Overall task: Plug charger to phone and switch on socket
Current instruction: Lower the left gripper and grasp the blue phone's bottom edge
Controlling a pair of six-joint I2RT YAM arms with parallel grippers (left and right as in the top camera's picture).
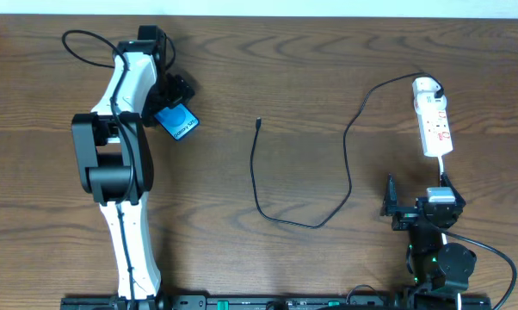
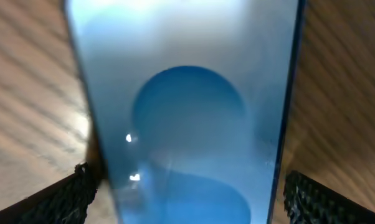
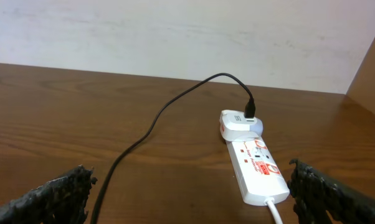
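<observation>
The phone (image 1: 180,123) lies at the far left of the table, its blue screen (image 2: 187,124) filling the left wrist view. My left gripper (image 1: 173,110) hovers right over it, open, with one finger (image 2: 63,200) on each side and a gap to both phone edges. The charger (image 1: 349,172), a long black cable, runs from a white adapter (image 3: 237,122) at the socket's far end, and its loose plug tip (image 1: 257,122) rests mid-table. The white socket (image 1: 434,120) with red markings (image 3: 257,167) lies at the right. My right gripper (image 1: 418,196) stands open just short of it, touching nothing.
The cable loops toward the front of the table (image 1: 311,226) between the two arms. A white lead (image 3: 276,213) leaves the socket's near end, close to my right gripper's right finger (image 3: 337,199). A pale wall rises behind the table's far edge.
</observation>
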